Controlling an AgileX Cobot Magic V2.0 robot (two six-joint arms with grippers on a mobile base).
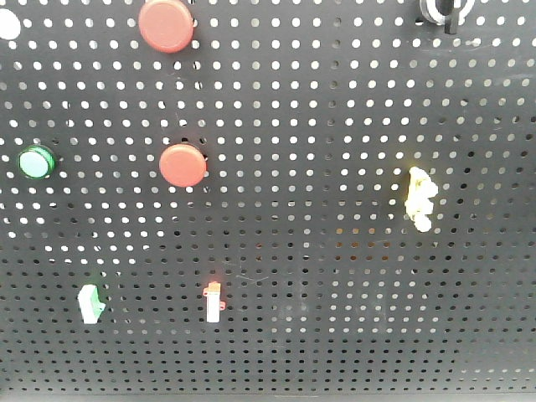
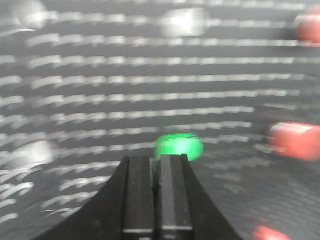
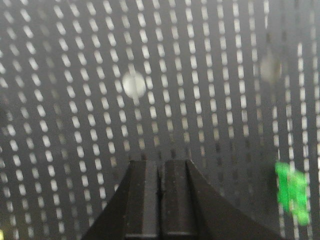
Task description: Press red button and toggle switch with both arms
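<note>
On a black pegboard (image 1: pixel 335 126) sit two red buttons, one at the top (image 1: pixel 167 24) and one lower (image 1: pixel 182 165). A red-and-white toggle switch (image 1: pixel 214 301) sits below them. No gripper shows in the front view. My left gripper (image 2: pixel 156 159) is shut and empty, its tips just below a green button (image 2: pixel 178 145); a red button (image 2: pixel 295 140) lies to its right, another (image 2: pixel 310 26) at top right. That view is blurred. My right gripper (image 3: pixel 161 162) is shut and empty, facing bare pegboard (image 3: pixel 75 100).
A green button (image 1: pixel 36 162) is at the left, a green switch (image 1: pixel 90 303) at lower left, a yellow-white switch (image 1: pixel 420 198) at the right, and a black-and-white knob (image 1: pixel 444 10) at the top right. A green part (image 3: pixel 292 192) shows at the right wrist view's lower right.
</note>
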